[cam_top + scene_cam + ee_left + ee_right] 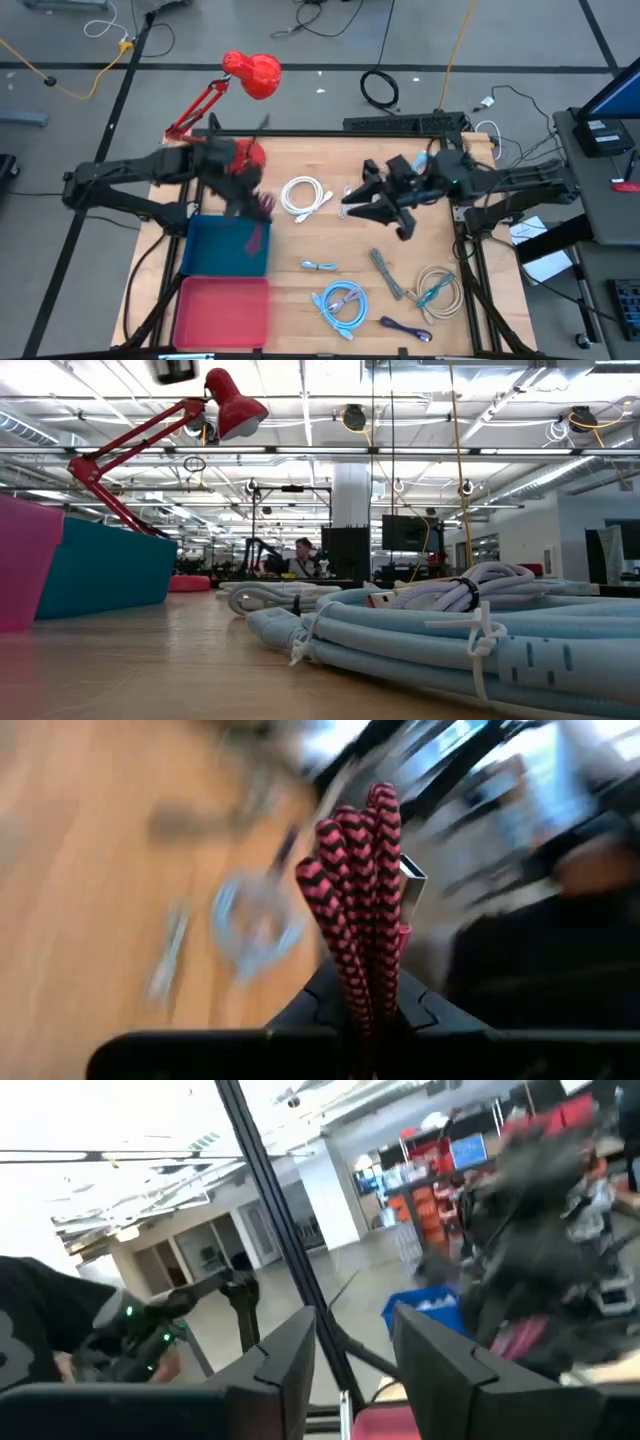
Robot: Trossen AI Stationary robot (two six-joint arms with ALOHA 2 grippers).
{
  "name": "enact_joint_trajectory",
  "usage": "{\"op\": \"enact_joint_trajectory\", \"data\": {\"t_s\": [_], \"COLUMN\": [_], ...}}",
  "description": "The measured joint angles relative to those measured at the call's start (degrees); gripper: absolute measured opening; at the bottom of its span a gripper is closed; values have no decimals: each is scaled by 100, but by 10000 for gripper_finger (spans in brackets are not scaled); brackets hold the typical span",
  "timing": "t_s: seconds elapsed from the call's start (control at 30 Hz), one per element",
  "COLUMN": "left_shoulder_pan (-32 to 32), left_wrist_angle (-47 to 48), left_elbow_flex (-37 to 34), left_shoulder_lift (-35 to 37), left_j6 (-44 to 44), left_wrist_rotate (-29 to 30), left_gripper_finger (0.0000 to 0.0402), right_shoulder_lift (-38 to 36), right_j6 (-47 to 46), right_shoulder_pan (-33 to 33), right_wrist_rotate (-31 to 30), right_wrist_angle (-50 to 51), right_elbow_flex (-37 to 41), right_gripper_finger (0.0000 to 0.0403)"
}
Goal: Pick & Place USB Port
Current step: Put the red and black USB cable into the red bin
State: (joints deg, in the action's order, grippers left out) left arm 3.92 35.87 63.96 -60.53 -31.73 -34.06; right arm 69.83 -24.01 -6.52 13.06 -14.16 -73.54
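Observation:
A red-and-black braided USB cable (pixel 360 900), coiled into a bundle with a silver plug (pixel 412 880) beside it, sticks out past the fingers of my left gripper (pixel 255 205), which is shut on it. The gripper is blurred in the high view and hangs above the far edge of the blue bin (pixel 215 250). My right gripper (pixel 350 205) stands open above the table's middle, next to a white coiled cable (pixel 305 195). In the right wrist view its fingers (pixel 440 1360) have nothing between them. Neither gripper shows in the low view. My left gripper pinches the braided bundle between its two fingers at the bundle's lower end (pixel 362 1005), with several strands together. The rest of the bundle stands out beyond the fingertips, lifted clear of the table. The fingers' own bodies hide the place of contact.
A pink bin (pixel 220 310) stands nearer than the blue one. On the near right of the table lie a light blue coil (pixel 340 300), a grey cable (pixel 385 272), a beige coil (pixel 435 290) and a purple cable (pixel 405 328). A red lamp (pixel 250 75) reaches over the far left edge.

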Motion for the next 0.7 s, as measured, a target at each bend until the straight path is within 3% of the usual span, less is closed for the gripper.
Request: {"op": "enact_joint_trajectory", "data": {"t_s": [0.13,0.33,0.47,0.7], "left_shoulder_pan": [-1446,-3514,-4390,-5200], "left_wrist_angle": [997,554,790,1011], "left_elbow_flex": [-2,-1,-2,-4], "left_shoulder_lift": [-38,-835,-1674,-2729], "left_j6": [-956,-3175,-4272,-5497], "left_wrist_rotate": [1390,2975,3259,2982], "left_gripper_finger": [13,13,13,13], "right_shoulder_lift": [-286,-524,-649,-685], "right_j6": [206,52,-49,18], "right_shoulder_pan": [3,0,-87,-400], "right_wrist_rotate": [58,107,363,372], "right_wrist_angle": [384,1027,1504,2140], "right_elbow_flex": [-11,4,-2,1], "right_gripper_finger": [133,126,123,121]}}
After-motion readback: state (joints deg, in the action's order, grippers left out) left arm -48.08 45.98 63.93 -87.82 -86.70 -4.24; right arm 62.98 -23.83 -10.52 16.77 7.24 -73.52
